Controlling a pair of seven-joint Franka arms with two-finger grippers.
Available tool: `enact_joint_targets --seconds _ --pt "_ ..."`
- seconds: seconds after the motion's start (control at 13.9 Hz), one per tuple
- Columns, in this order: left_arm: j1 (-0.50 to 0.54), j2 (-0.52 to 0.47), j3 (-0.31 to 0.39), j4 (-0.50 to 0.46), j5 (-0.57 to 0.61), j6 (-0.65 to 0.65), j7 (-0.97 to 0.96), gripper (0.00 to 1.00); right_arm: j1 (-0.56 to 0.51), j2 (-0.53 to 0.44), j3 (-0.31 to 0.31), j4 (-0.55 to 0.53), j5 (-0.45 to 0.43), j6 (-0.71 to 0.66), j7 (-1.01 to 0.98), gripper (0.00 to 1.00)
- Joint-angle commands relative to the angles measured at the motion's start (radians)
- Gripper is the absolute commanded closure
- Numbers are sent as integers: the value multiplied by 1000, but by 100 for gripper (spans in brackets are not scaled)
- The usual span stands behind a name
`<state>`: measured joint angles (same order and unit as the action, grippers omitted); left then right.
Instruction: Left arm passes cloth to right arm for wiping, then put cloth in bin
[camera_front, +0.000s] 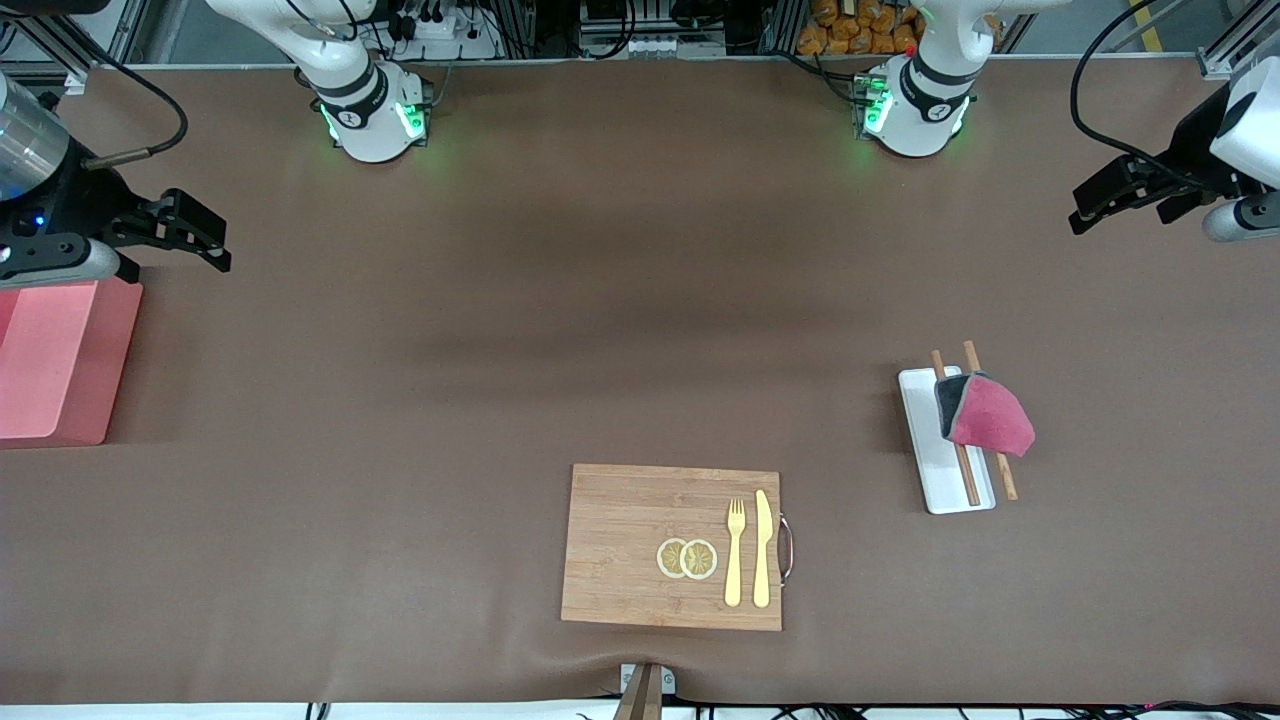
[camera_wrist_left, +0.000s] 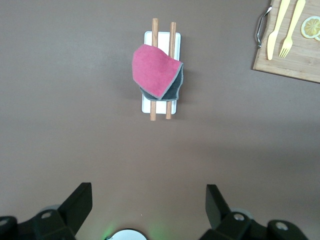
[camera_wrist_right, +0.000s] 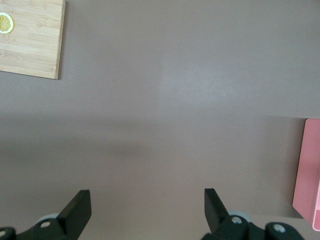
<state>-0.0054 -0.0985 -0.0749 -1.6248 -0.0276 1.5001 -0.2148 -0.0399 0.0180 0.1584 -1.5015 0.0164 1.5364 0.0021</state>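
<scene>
Resting soft cloth (camera_front: 988, 413) on tray (camera_front: 925, 470), chopsticks (camera_front: 1003, 475)

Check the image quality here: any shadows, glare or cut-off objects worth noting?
Front view: even light, broad soft shadow bands across the table, the bin cut by the frame edge. Left wrist view: sharp, the cloth casts only a faint shadow. Right wrist view: a pale sheen on the table, only the bin's edge showing.

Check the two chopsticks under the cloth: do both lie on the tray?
The chopstick toward the right arm's end lies on the white tray; the other chopstick lies over the tray too. The cloth covers both.
</scene>
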Motion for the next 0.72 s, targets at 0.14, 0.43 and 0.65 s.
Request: enact_joint_targets --seconds 0.14,0.43,0.65 --pt "-10 -4 6 5 21 -23 6 0 -6 -7 7 -2 -4 -7 12 0" --pt "-1 32 4 37 28 -44 15 0 -11 -6 6 -2 -4 -4 12 0" --pt "-2 72 1 28 29 -41 20 0 -9 -3 6 0 -4 1 10 0"
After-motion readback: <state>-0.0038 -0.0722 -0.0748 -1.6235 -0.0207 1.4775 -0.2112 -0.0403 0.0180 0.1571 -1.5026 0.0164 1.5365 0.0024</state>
